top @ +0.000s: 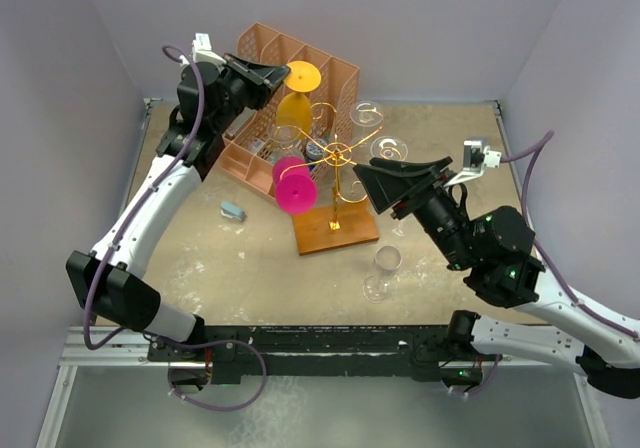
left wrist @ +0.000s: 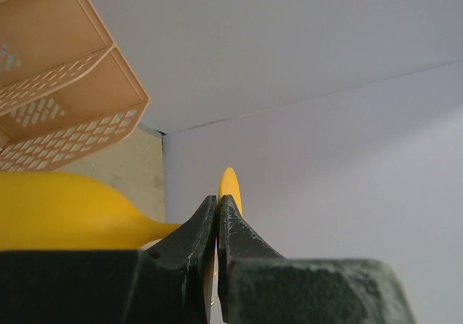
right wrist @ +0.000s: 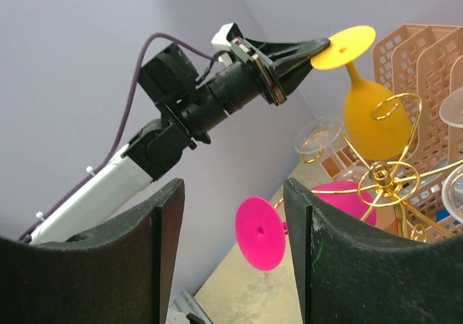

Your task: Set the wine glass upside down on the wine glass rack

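Note:
My left gripper (top: 277,72) is shut on the rim of a yellow wine glass's foot (top: 303,75) and holds the glass foot-up, with the bowl (top: 293,112) hanging at the back left of the gold wire rack (top: 338,153). In the left wrist view the jaws (left wrist: 218,202) pinch the yellow foot (left wrist: 231,185), and the bowl (left wrist: 65,212) is at the left. In the right wrist view the yellow bowl (right wrist: 372,118) sits just behind a curled arm (right wrist: 394,107). My right gripper (top: 362,182) is open and empty beside the rack (right wrist: 233,186).
A pink glass (top: 295,185) hangs tilted on the rack's near left arm. Clear glasses (top: 388,150) hang on the right arms. Another clear glass (top: 381,271) stands on the table by the wooden base (top: 335,230). A peach organizer (top: 262,53) stands behind. A small grey object (top: 233,210) lies at the left.

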Controlling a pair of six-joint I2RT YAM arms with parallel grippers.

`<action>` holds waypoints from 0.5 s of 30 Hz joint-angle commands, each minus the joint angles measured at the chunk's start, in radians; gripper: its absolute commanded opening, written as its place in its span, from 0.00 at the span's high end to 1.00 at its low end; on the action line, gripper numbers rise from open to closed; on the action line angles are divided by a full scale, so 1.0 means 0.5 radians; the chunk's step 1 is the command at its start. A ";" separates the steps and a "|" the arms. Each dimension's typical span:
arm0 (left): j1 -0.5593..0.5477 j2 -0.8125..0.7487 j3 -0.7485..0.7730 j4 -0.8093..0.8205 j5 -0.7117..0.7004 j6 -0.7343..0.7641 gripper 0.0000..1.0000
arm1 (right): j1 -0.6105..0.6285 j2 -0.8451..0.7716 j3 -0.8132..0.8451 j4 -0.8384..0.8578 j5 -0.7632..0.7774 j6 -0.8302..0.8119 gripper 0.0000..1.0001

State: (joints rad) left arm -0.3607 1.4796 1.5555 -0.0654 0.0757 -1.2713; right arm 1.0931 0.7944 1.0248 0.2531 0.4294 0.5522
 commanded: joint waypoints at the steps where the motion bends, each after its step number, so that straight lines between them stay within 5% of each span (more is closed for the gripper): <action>1: 0.010 -0.078 -0.074 0.130 0.108 -0.025 1.00 | 0.007 -0.037 -0.006 0.118 0.059 0.054 0.41; 15: 0.011 -0.147 -0.168 0.131 0.227 0.047 1.00 | 0.007 -0.039 -0.062 0.158 0.069 0.072 0.41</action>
State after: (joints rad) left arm -0.3603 1.4586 1.4738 -0.0616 0.1364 -1.2602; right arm 1.0931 0.7853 1.0039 0.2756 0.4366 0.5716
